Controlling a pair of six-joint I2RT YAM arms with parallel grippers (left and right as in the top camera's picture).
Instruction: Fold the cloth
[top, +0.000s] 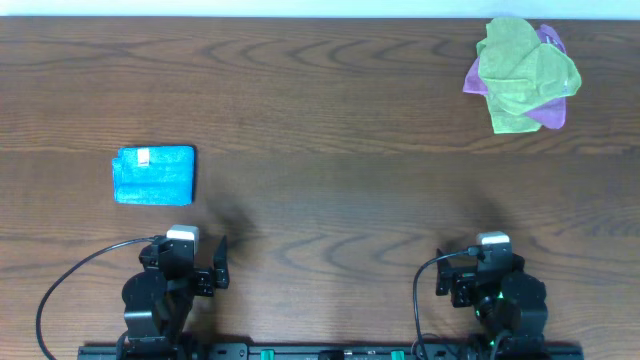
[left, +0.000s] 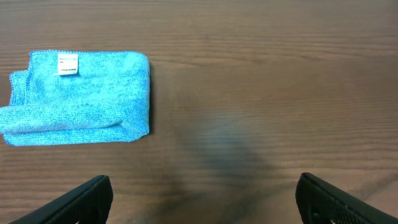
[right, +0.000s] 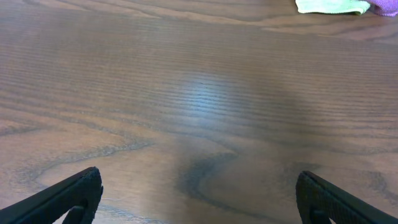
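The sky-blue cloth lies folded into a small rectangle on the left of the wooden table, its white tag on top. It also shows in the left wrist view, upper left. My left gripper is open and empty, pulled back near the front edge, a short way in front of the cloth; its fingers are spread wide over bare wood. My right gripper is open and empty at the front right, far from the cloth; its fingers frame bare table.
A lime-green cloth lies crumpled on a purple-pink cloth at the far right corner; the green edge shows in the right wrist view. The arm bases and cables sit along the front edge.
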